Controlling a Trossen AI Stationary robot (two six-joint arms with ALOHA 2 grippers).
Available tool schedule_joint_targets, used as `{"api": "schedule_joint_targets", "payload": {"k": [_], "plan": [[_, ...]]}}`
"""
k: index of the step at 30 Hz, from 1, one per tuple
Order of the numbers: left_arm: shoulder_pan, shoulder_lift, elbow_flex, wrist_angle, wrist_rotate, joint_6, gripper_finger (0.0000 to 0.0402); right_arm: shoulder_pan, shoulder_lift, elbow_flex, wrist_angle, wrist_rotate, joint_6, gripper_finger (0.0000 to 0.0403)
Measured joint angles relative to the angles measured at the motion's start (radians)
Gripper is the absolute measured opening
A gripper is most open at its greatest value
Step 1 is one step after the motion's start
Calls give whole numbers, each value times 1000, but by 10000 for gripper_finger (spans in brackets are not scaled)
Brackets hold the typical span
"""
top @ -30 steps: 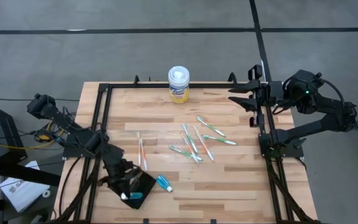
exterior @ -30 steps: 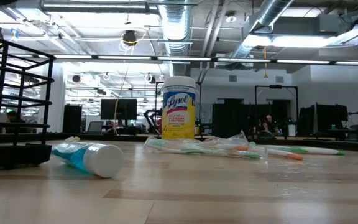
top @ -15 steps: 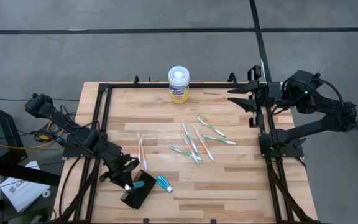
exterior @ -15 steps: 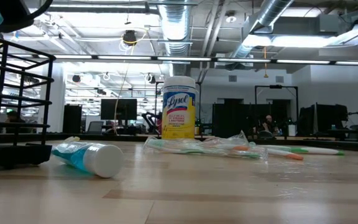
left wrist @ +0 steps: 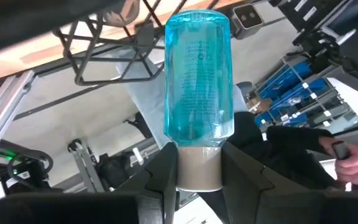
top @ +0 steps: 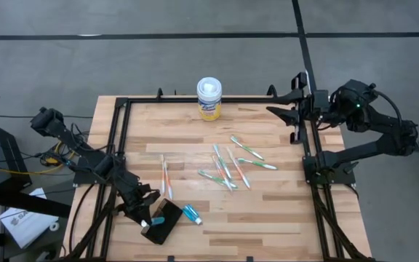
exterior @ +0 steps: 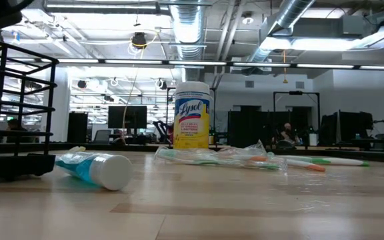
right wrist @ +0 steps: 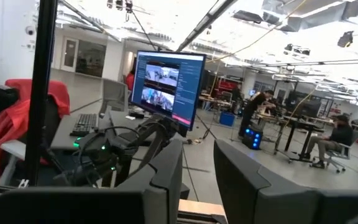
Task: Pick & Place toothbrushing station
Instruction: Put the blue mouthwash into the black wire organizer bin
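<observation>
Toothbrushing station [top: 160, 223], the small black box holder, lies on the wooden table [top: 282, 218] near its front-left corner, skewed to the table edge. We note a blue bottle with a pale cap over it, held by the left gripper.

Left gripper [top: 145, 216] sits just beside the station's left end. From the left wrist view its fingers [left wrist: 166, 168] are clamped on the pale cap of the clear blue bottle [left wrist: 199, 74], which sticks straight out ahead of the jaws. Whether bottle or fingers touch the station we cannot tell from above.

A second blue bottle with a white cap [exterior: 93, 168] lies on its side just right of the station; the low view shows it in the foreground, cap toward the camera.

Several toothbrushes [top: 228, 166] lie scattered mid-table, some seemingly in clear wrappers, with an orange-handled pair [top: 165, 177] apart to their left.

A wipes canister [top: 209, 99], white lid and yellow label, stands upright at the far edge.

Right gripper [top: 291, 110] hovers at the far-right corner above the black frame rail, well apart from everything. We see its fingers [right wrist: 166, 180] parted with a narrow gap and nothing between them.
</observation>
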Motion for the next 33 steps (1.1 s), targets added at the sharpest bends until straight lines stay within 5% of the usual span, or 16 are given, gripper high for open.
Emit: {"api": "schedule_joint_targets", "payload": {"k": [33], "plan": [[50,-2,-82,9,60,0,85,2,0,0,3,-4,17,83]]}}
